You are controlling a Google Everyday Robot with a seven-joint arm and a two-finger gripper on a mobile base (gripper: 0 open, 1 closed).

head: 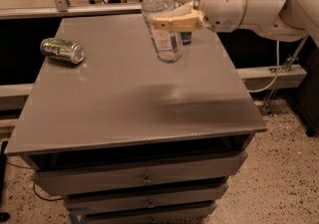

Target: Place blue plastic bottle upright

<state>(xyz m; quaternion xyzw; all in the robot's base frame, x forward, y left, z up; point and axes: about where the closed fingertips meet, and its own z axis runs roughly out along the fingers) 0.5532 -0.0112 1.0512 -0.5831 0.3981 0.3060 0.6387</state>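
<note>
Bottle (165,42) gripped in my tool (157,6), over the far side of the bench (149,108).
It stands cap up, leaning slightly, the tool's fingers clamped on its upper body from the right; its base hangs clear of the bench. A blue can (186,37) peeks out just behind; a green can (62,50) lies sideways, well left.

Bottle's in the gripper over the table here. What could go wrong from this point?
1. The bottle, clamped in the gripper, leans with its top toward the left. If released like this, it might topple rather than stand. Its base hangs clear of the table.
2. A small blue object sits just behind the bottle, under the gripper. Lowering or pulling back could knock it.
</note>
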